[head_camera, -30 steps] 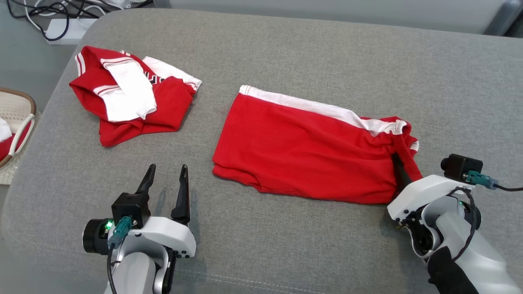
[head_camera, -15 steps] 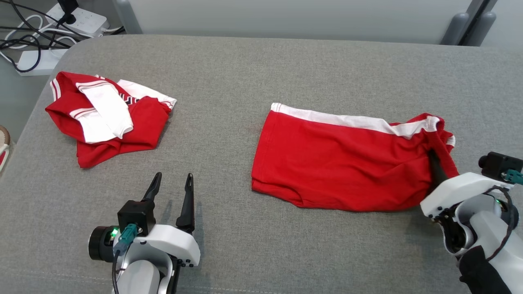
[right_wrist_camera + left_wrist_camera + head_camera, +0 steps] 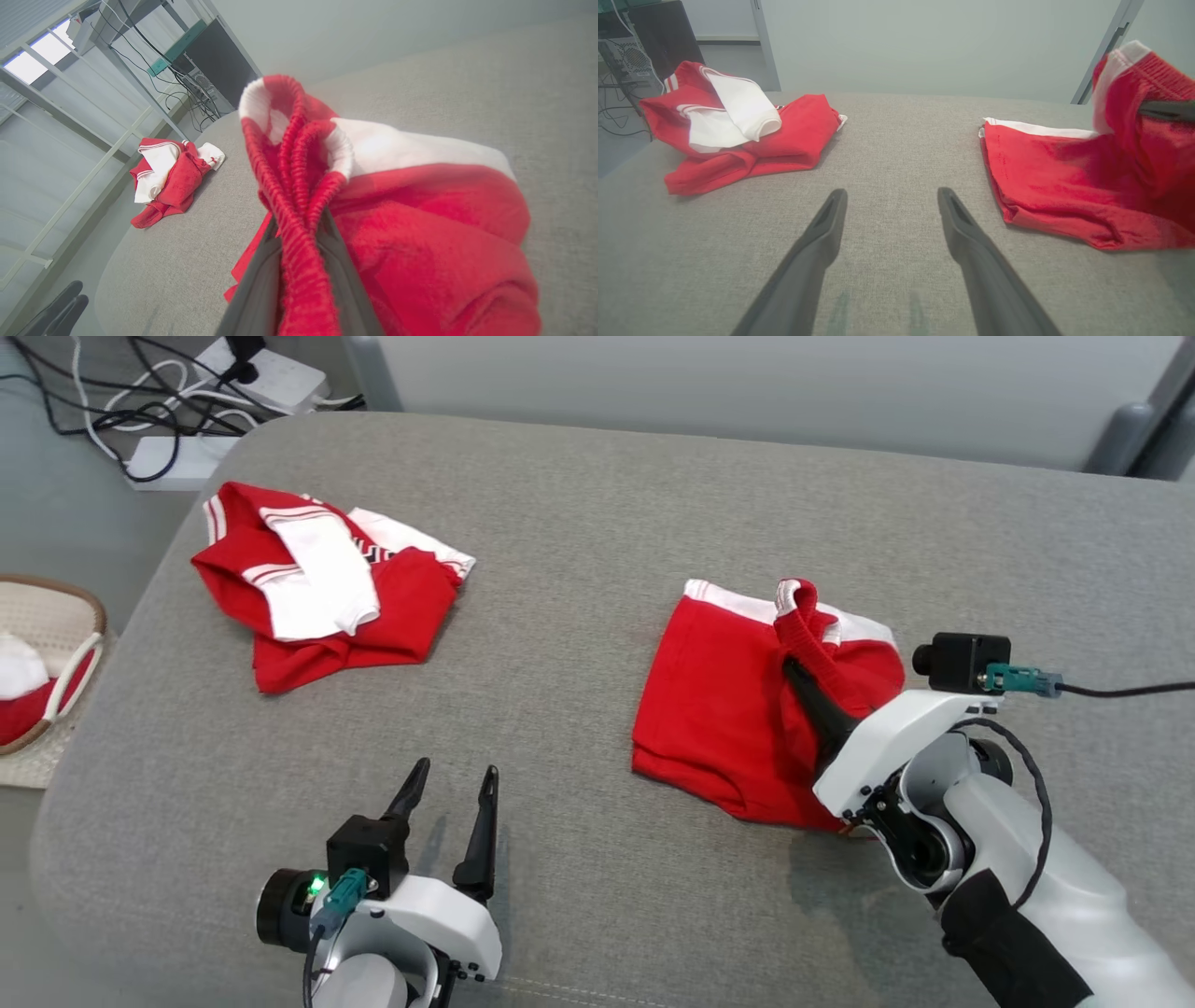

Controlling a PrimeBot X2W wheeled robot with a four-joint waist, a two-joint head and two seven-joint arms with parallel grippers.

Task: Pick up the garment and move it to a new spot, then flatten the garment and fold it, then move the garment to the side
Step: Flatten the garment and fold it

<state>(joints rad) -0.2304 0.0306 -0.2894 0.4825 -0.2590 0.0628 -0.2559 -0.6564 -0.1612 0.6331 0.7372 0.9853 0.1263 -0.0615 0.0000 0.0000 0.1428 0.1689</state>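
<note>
Head view: the shorts (image 3: pixel 719 709) sit at about 3 o'clock on the grey cushion (image 3: pixel 579 523). The right gripper (image 3: pixel 794 667) is clamped on the waistband (image 3: pixel 805 625) and holds that end raised, the left gripper (image 3: pixel 455 782) hovers at 7 with its fingers apart, and a bunched shirt (image 3: pixel 317 588) lies at 10. Left wrist: the fingers (image 3: pixel 822 233) are spread over bare cushion, with the shorts at 3 o'clock and the shirt at 10. Right wrist: both fingers (image 3: pixel 261 280) pinch the red waistband, and the rest of the shorts drapes toward 4 o'clock.

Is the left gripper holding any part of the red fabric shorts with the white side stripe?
No, the left gripper stands open over the grey upholstered surface, apart from the red shorts.
</note>
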